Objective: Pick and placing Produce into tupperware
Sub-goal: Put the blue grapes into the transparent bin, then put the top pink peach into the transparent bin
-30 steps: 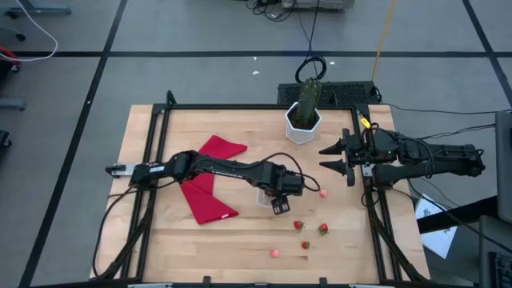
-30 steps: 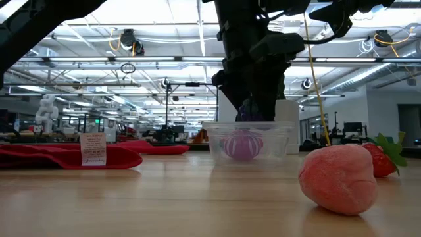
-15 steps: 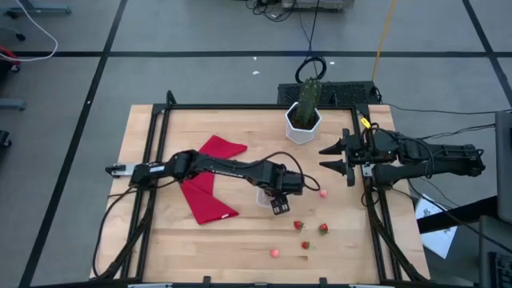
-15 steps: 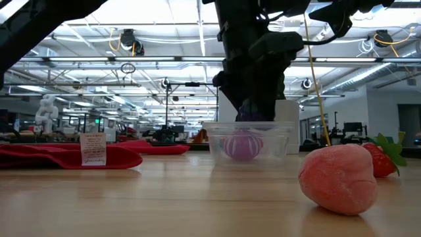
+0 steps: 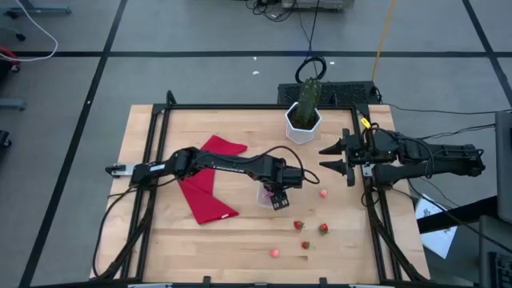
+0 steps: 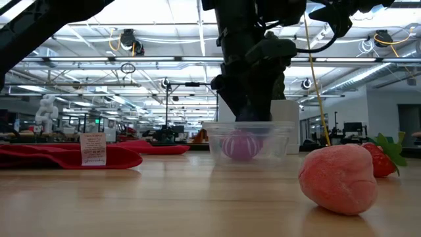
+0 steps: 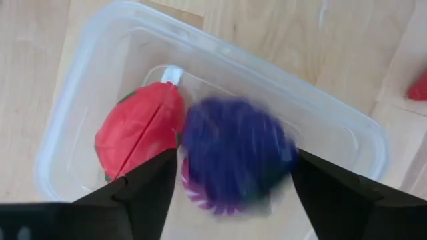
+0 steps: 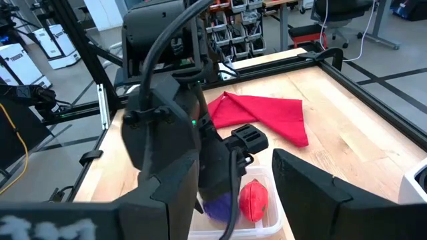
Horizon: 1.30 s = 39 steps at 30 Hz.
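Releasing: left gripper [image 7: 230, 180] hangs right over the tupperware [image 7: 87, 100], fingers [image 7: 140, 187] spread wide on either side of a purple piece [image 7: 233, 160] that looks blurred, as if dropping free; I judge it is no longer clamped.
Container contents: a red piece [image 7: 137, 130] lies against one side of the tub floor, the purple one just beside it, touching or nearly so.
Tupperware: clear thin plastic, rounded corners, low walls; it sits mid-table [image 5: 264, 194] under the left arm, beside the red cloth [image 5: 210, 180].
Purple piece: round, with pale ribbed stripes along its lower edge.
Why this height: low over the rim, so a let-go piece likely lands inside rather than bouncing out.
Loose produce: a pink piece [image 5: 323, 193], three red strawberry-like pieces with green tops [image 5: 298, 226] [image 5: 323, 229] [image 5: 305, 245] and another pink one [image 5: 275, 253] lie apart on the bare wood toward the front right.
Pink berry up close: matte, dimpled, soft-looking [image 6: 338, 179].
Right gripper [image 5: 334, 158]: waits at the table's right edge near the white pot [image 5: 302, 124], jaws well apart, holding nothing.
Table [image 5: 160, 240]: pale wood planks inside a black frame.
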Tool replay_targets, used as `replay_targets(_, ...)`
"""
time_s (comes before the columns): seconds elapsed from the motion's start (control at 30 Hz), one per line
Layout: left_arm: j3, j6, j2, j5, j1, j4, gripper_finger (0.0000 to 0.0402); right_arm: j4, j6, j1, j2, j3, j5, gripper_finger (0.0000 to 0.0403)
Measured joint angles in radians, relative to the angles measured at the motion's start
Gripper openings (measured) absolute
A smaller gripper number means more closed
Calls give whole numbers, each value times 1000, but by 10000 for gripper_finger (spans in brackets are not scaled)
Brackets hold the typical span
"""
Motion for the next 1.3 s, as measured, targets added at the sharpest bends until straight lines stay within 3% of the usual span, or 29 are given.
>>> replay_targets(0.37, 0, -30, 0, -20, 4, 0, 375, 0, 0, 0, 0, 0, 0, 185)
replay_targets(0.8, 0, -75, 0, -17, -4, 18, 379, 0, 0, 0, 0, 0, 0, 185)
replay_targets(1.07, 0, -42, -45, -75, -4, -36, 379, -6, 0, 0, 0, 0, 0, 185)
replay_targets(1.17, 0, -42, -87, -140, -8, -141, 379, -7, 0, 0, 0, 0, 0, 185)
replay_targets(1.3, 1, -109, -143, -327, -41, -365, 379, -19, 0, 0, 0, 0, 0, 185)
